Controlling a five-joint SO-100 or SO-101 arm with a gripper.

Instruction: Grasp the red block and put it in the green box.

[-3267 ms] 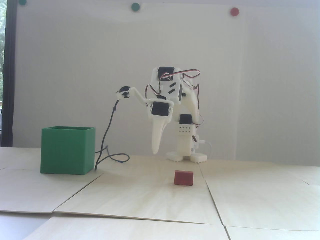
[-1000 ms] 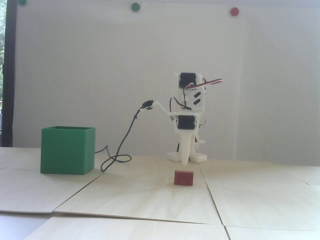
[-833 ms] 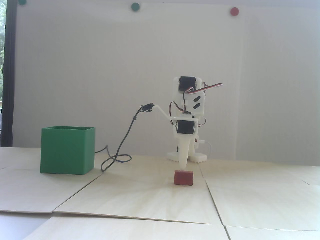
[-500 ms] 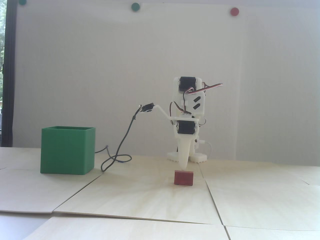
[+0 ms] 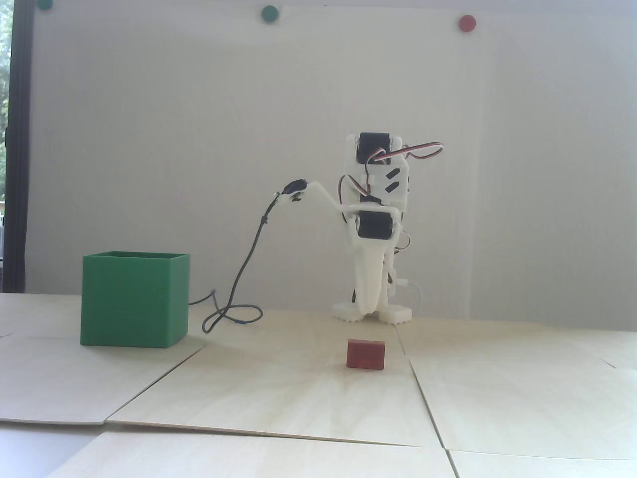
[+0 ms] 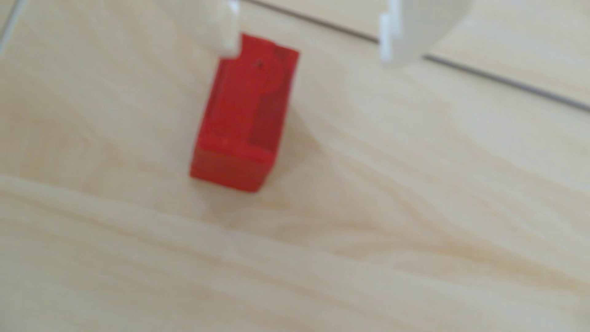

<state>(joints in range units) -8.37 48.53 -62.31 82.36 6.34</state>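
The red block [image 5: 366,354] lies on the pale wooden table in front of the white arm. In the wrist view the red block [image 6: 244,118] sits below the jaws, its far corner covered by the left finger [image 6: 228,28]. The right finger [image 6: 396,32] stands well to the right of the block. My gripper [image 6: 309,48] is open and empty; in the fixed view my gripper [image 5: 371,301] points down just behind the block. The green box [image 5: 134,298] stands on the table at the left, open top up, far from the gripper.
A dark cable [image 5: 239,294] hangs from the arm and loops on the table between box and arm. Green wall dots [image 5: 269,13] and a red wall dot [image 5: 467,23] sit on the white wall. Seams [image 5: 423,393] run between the table panels.
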